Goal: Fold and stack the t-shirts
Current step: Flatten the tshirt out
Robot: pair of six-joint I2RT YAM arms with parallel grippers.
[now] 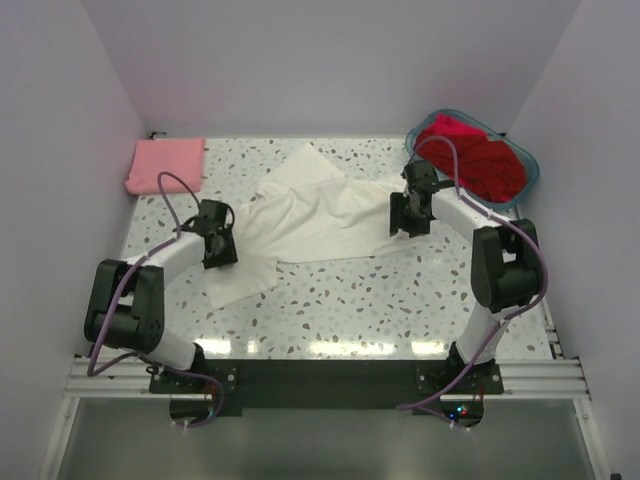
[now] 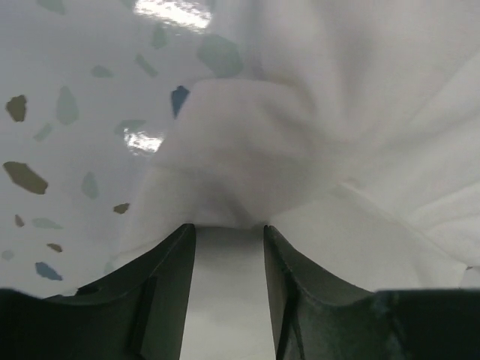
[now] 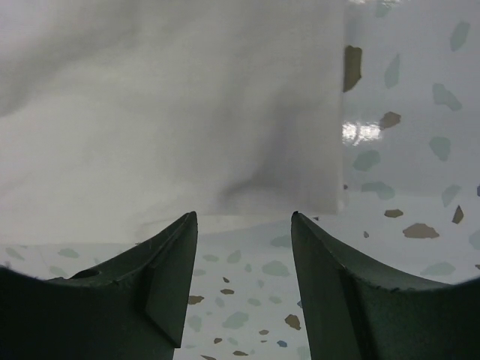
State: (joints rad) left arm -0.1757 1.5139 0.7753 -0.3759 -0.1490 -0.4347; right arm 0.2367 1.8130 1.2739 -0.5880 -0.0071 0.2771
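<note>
The large white t-shirt (image 1: 310,220) lies crumpled and spread across the middle of the table, with no print showing. My left gripper (image 1: 220,255) is down on its near left part. In the left wrist view its jaws (image 2: 229,225) are partly open, with a puckered fold of the white cloth (image 2: 300,112) just past the tips. My right gripper (image 1: 403,225) sits at the shirt's right side. In the right wrist view it (image 3: 244,214) is open, with bare table between the fingers and the shirt's edge (image 3: 150,112) just past the tips. A folded pink t-shirt (image 1: 165,165) lies at the back left. Red t-shirts (image 1: 480,160) are piled at the back right.
The red shirts fill a teal plastic basket (image 1: 528,158) in the back right corner. White walls close in the speckled table (image 1: 380,300) on three sides. Both arm bases stand on the black rail along the near edge.
</note>
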